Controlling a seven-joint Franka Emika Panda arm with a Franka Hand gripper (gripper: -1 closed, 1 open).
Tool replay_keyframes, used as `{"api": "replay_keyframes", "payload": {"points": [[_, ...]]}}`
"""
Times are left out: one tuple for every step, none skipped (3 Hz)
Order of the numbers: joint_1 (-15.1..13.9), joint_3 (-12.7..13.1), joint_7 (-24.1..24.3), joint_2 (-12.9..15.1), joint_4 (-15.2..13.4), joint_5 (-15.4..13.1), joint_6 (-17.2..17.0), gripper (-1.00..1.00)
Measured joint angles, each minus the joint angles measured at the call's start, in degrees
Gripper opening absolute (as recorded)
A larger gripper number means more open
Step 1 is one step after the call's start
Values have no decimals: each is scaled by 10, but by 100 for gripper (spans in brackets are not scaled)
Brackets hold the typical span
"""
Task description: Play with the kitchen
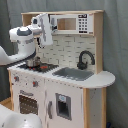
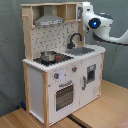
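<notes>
The kitchen (image 1: pixel 70 97) is a white and light wood toy with a black faucet (image 1: pixel 85 59), a grey sink (image 1: pixel 74 74) and an oven window (image 1: pixel 27 104). In the second exterior view the kitchen (image 2: pixel 50 85) shows its grey hood (image 2: pixel 49 21) and faucet (image 2: pixel 75 39). A small metal pot (image 1: pixel 33 62) stands on the hob, also seen as the pot (image 2: pixel 48 55). My gripper (image 1: pixel 46 31) hangs high out in front of the sink side and beside the microwave panel (image 1: pixel 75 23). In the second exterior view the gripper shows just right of the upper shelf's side wall.
A grey curtain (image 2: pixel 10 60) hangs behind the kitchen. The kitchen stands on a wooden floor (image 2: pixel 100 112). A white rounded part of the robot (image 1: pixel 15 120) fills the first exterior view's lower left corner. The arm's white link (image 2: pixel 112 32) reaches in from the second exterior view's right.
</notes>
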Motion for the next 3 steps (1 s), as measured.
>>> {"api": "replay_keyframes", "payload": {"points": [[-35, 27, -8, 20, 35, 0, 11, -100], [-71, 62, -11, 28, 67, 0, 21, -100], [-108, 95, -12, 32, 105, 0, 21, -100]]}}
